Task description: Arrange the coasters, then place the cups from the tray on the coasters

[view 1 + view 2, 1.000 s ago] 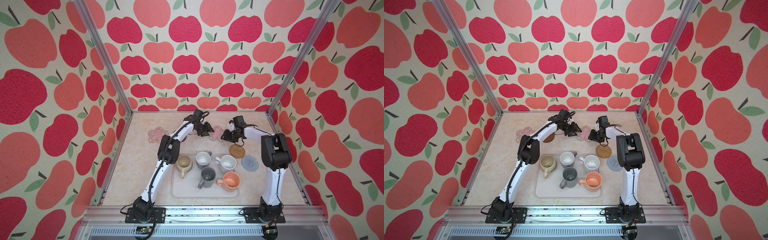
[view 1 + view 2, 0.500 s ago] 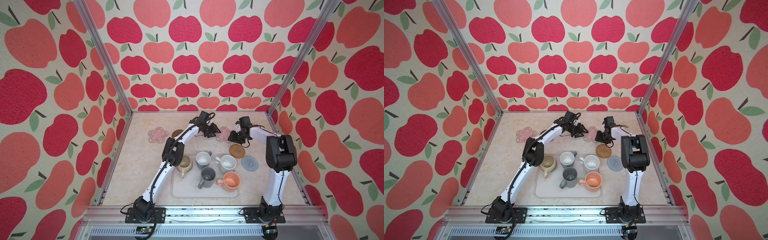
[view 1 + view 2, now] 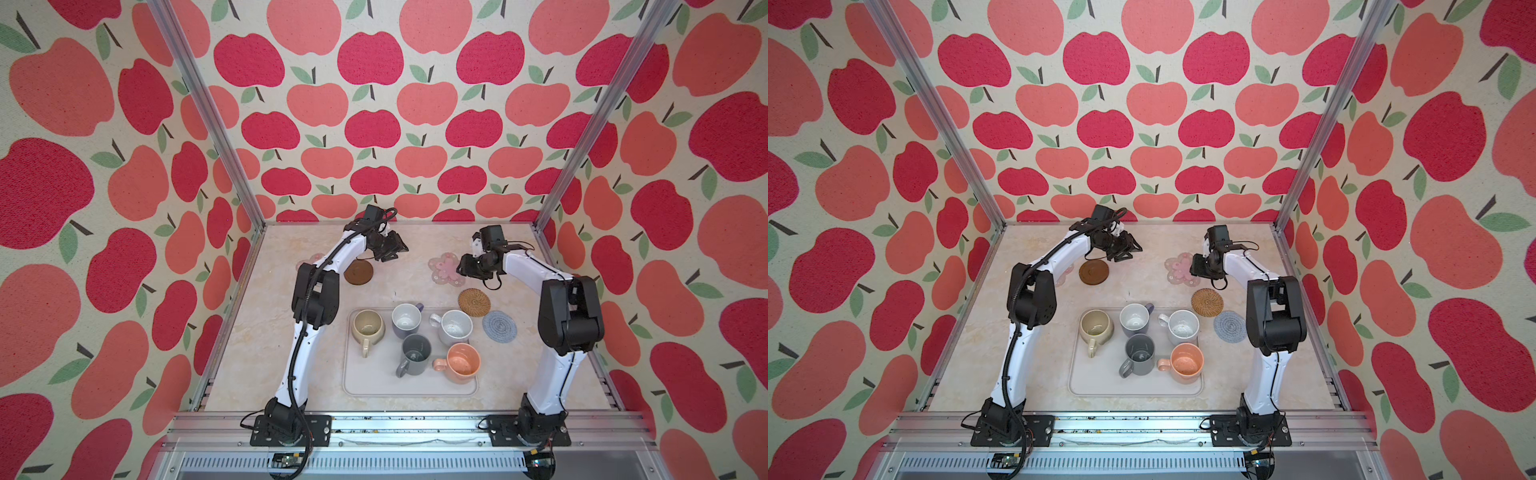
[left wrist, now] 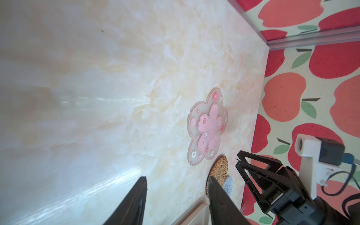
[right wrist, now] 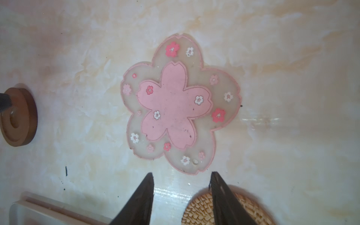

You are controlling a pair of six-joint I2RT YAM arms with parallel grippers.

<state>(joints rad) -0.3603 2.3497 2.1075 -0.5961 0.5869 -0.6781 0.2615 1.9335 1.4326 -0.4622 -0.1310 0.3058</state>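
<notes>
Five cups stand upright on the tray [image 3: 374, 388], none on a coaster: beige-olive cup [image 3: 368, 328], lavender cup [image 3: 406, 320], white speckled cup [image 3: 456, 327], dark grey cup [image 3: 415, 353], peach cup [image 3: 462, 362]. Five coasters lie flat on the table [image 3: 257, 340]. These are two flower-shaped, the right pink coaster [image 3: 444, 268] and the left pink coaster [image 3: 309, 262], the latter partly hidden by the left arm, and one each of brown disc coaster [image 3: 358, 272], rattan coaster [image 3: 474, 302] and knitted coaster [image 3: 499, 326], the last two just beside the tray's far right corner. Two grippers are shown: the left gripper [image 4: 177, 177] hovers near the brown disc coaster, jaws parted and empty. The right gripper [image 5: 182, 173] hangs beside the right pink coaster, likewise released.
</notes>
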